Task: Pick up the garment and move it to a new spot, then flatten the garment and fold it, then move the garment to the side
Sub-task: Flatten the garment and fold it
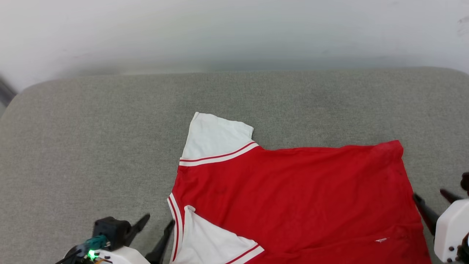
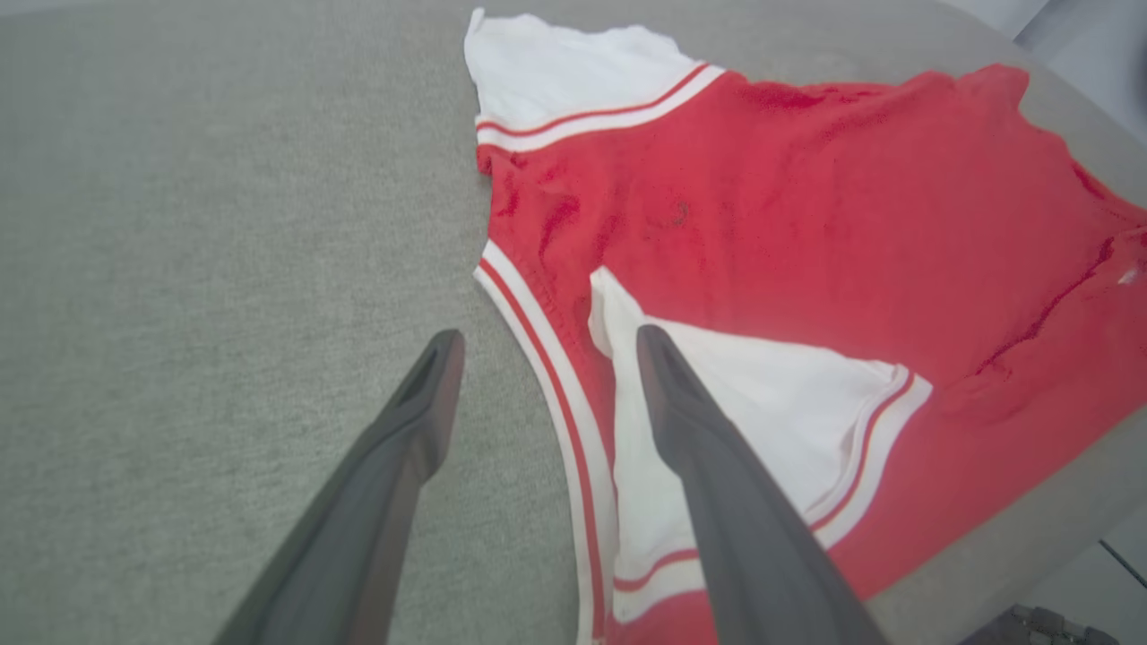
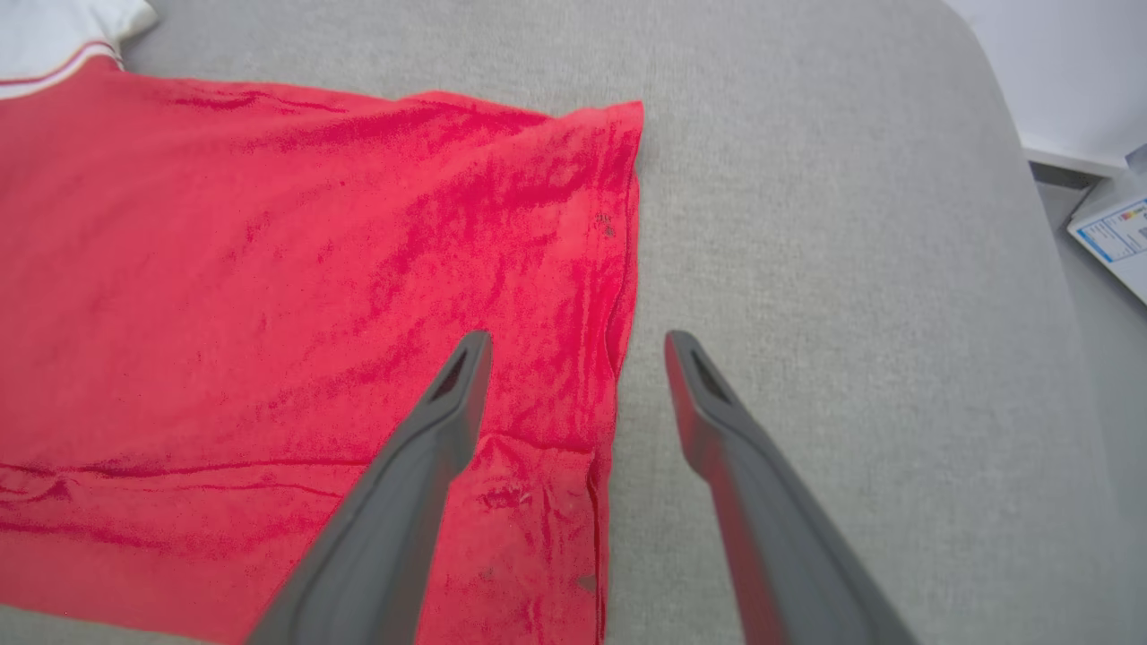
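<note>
Garment [image 1: 293,190], red, white sleeves, spread flat

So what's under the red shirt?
The shirt lies on a grey cushion, which shows beside it. Anything else beneath the cloth is covered, so I cannot tell.

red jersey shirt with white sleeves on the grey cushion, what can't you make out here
- Red jersey shirt near edge: head view, cut off by the bottom frame edge.
- Small white mark on it: head view, too small to read.
- Blue-printed white paper: right wrist view, cut by the right edge, blurred.
</note>
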